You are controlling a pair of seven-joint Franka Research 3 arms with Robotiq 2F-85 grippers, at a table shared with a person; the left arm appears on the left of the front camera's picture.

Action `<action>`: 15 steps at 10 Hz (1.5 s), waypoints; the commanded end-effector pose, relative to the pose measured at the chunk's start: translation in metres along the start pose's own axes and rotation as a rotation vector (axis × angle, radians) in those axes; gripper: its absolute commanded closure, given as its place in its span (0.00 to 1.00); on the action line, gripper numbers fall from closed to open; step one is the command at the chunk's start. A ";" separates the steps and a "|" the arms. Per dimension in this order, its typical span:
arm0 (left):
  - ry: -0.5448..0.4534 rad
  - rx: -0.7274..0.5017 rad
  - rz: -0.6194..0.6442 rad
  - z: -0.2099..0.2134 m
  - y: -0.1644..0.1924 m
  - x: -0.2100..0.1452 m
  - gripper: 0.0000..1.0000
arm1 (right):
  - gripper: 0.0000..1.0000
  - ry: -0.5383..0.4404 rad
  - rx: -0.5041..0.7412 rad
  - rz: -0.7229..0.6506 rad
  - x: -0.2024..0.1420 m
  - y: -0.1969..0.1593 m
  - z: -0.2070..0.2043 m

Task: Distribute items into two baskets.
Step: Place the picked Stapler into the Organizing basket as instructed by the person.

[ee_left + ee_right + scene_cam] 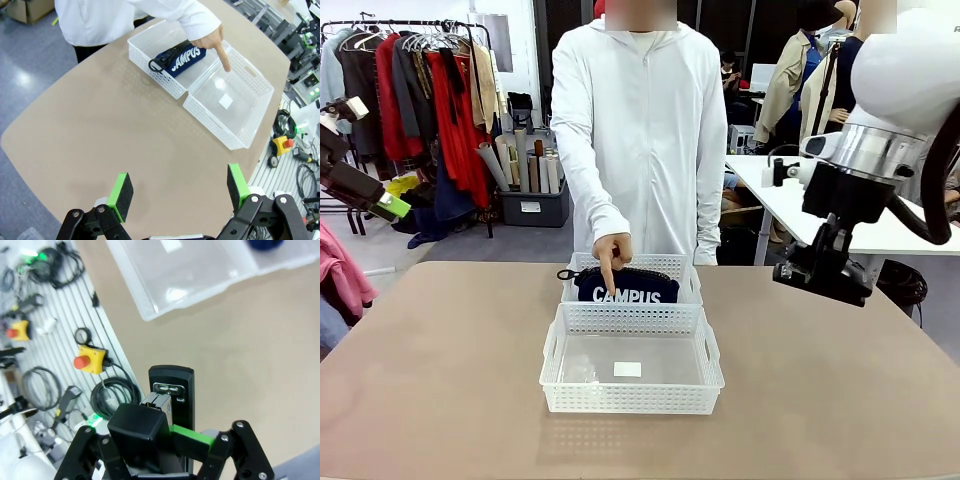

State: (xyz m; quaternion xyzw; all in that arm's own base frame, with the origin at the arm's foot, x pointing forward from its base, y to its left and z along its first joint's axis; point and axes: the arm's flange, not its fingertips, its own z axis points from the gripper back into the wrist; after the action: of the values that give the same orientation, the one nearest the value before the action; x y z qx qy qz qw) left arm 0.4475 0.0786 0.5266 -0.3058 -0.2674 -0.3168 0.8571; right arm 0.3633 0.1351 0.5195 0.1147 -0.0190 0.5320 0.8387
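Observation:
Two white lattice baskets stand end to end at the table's middle. The far basket (pixel 582 290) holds the navy "CAMPUS" pouch (pixel 626 286) (pixel 181 56). The near basket (pixel 632 398) (pixel 235 107) holds nothing. A person's hand (pixel 612 250) (pixel 215 42) points its index finger down near where the baskets meet. My right gripper (pixel 817 270) (pixel 170 432) hangs above the table's right side, shut on the black stapler (pixel 172 387). High at the far left, off the table, my left gripper (pixel 378 200) (pixel 179 192) stands open with nothing between its green pads (pixel 120 195).
The person stands at the table's far edge behind the baskets. Bare tabletop lies left, right and in front of the baskets. Beside the table's edge on my side runs a slatted rail with cables and a yellow emergency-stop box (pixel 90 360) (pixel 282 145). A clothes rack (pixel 420 90) stands far back left.

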 end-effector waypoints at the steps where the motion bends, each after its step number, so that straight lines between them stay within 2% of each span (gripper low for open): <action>1: 0.003 0.004 0.002 0.001 -0.001 0.000 0.03 | 1.00 0.006 -0.045 0.072 0.010 0.011 -0.010; 7: 0.003 0.004 0.002 0.001 -0.001 0.000 0.03 | 1.00 0.063 -0.014 0.204 0.062 0.022 -0.037; 12: 0.003 0.004 0.002 0.001 -0.001 0.000 0.03 | 1.00 0.122 0.026 0.358 0.138 0.036 -0.081; 15: 0.003 0.004 0.002 0.001 -0.001 0.000 0.03 | 1.00 0.190 0.010 0.440 0.184 0.038 -0.108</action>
State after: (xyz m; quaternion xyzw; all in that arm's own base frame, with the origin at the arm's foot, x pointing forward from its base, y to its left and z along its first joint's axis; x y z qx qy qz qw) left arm 0.4476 0.0785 0.5268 -0.3055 -0.2674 -0.3170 0.8571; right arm 0.3868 0.3251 0.4480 0.0779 0.0360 0.6932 0.7157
